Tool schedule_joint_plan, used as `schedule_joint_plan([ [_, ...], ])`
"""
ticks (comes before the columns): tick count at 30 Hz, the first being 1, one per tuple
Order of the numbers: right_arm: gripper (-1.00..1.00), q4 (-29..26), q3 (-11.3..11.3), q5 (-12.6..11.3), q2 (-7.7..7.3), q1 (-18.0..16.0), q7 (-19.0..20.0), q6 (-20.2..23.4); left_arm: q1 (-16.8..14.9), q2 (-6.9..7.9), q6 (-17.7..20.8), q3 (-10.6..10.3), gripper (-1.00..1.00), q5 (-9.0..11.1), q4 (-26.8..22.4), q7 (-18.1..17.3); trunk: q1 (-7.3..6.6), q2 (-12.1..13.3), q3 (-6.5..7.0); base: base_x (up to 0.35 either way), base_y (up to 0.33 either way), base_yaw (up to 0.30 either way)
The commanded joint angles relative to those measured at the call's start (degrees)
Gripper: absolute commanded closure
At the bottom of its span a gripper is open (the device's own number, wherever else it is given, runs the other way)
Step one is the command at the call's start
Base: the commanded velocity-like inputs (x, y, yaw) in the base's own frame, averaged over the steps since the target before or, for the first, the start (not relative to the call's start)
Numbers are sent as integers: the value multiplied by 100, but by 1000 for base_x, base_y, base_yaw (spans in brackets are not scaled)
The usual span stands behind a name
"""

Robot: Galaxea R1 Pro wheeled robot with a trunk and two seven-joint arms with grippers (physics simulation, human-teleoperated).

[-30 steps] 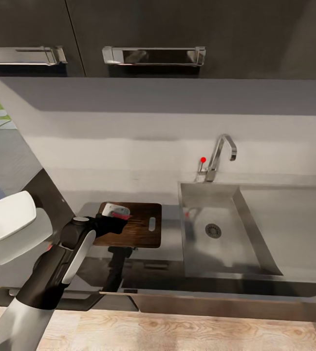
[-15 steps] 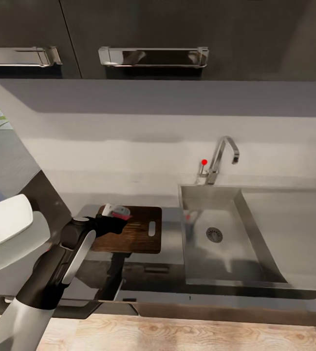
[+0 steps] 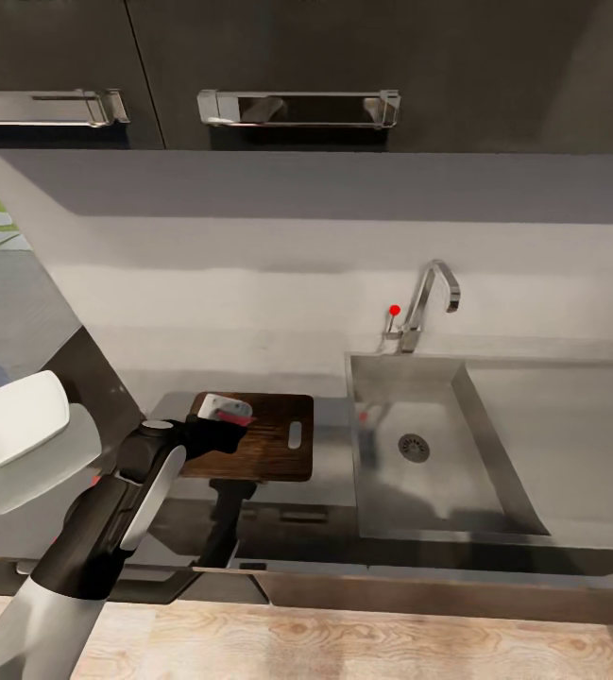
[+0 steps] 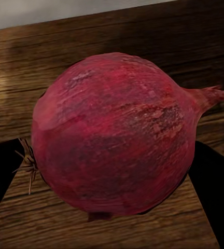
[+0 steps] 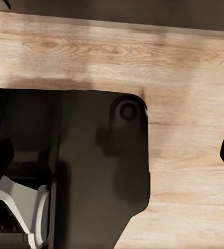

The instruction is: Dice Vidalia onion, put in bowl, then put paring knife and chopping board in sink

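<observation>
The dark red onion (image 4: 114, 132) sits between the black fingers (image 4: 0, 171) of my left gripper (image 4: 112, 171), right above the dark wooden chopping board (image 4: 107, 46). In the head view the left gripper (image 3: 226, 420) reaches over the near left part of the chopping board (image 3: 278, 453), shut on the onion (image 3: 226, 408). The steel sink (image 3: 438, 491) lies right of the board, its basin bare around the drain. A white square bowl (image 3: 13, 425) stands at the far left. The paring knife is mostly hidden behind my left arm. My right gripper (image 5: 112, 161) hangs open over the floor.
A chrome tap (image 3: 429, 293) with a red-tipped lever rises behind the sink. The drainboard (image 3: 570, 444) spreads to the right. Dark upper cabinets with bar handles (image 3: 297, 106) hang above. The grey countertop (image 3: 334, 472) runs between board and sink.
The head view swayed a little and came back. My left arm, the onion and the board stand where they were.
</observation>
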Motion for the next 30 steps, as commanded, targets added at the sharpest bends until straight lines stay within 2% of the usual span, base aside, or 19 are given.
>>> schedule_joint_plan([
  [1,-100,-11,-19,62,5,3,-45,0,-5,2,21,-9,100,31,-4,27,3,-10,-12,0,0,0],
  [12,-100,-18,-19,62,6,3,-45,-1,-4,-2,15,-9,100,31,-11,27,3,-10,-85,0,-12,0],
  [19,-100,-11,-19,62,6,3,-45,-1,-6,-2,14,-9,100,31,-19,27,3,-10,-90,31,-114,0],
  [30,-100,-10,-19,62,6,3,-45,2,-4,-2,15,-9,100,31,-24,27,3,-10,-90,3,30,0],
])
